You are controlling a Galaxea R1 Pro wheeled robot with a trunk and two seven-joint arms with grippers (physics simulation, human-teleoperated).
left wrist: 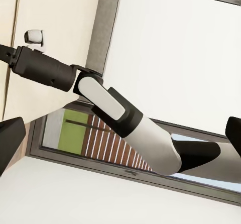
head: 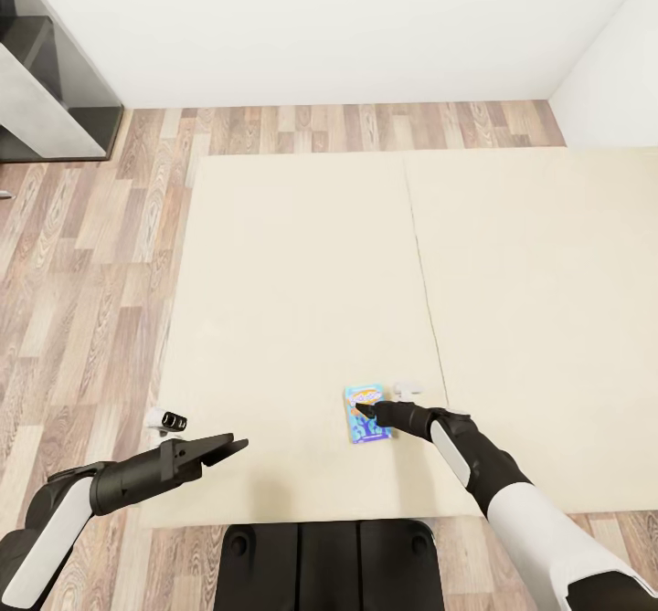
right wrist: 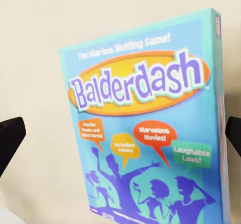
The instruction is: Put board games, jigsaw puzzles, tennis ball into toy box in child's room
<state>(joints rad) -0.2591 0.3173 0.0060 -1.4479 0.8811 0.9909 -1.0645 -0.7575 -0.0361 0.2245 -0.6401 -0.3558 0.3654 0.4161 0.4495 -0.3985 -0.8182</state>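
A small blue board game, its lid printed "Balderdash", lies flat on the beige two-section mattress of the bed near the front edge. My right gripper hovers directly over it, open. One black fingertip stands well off one side of the box and the other close to the opposite side, neither touching. My left gripper hangs open and empty over the bed's front left part, well apart from the game. Its fingertips frame a sight of my right arm.
Wood-plank floor runs along the bed's left side and behind it. A dark grey cabinet stands at the far left corner. White walls close the back and right. My own dark base sits against the bed's front edge.
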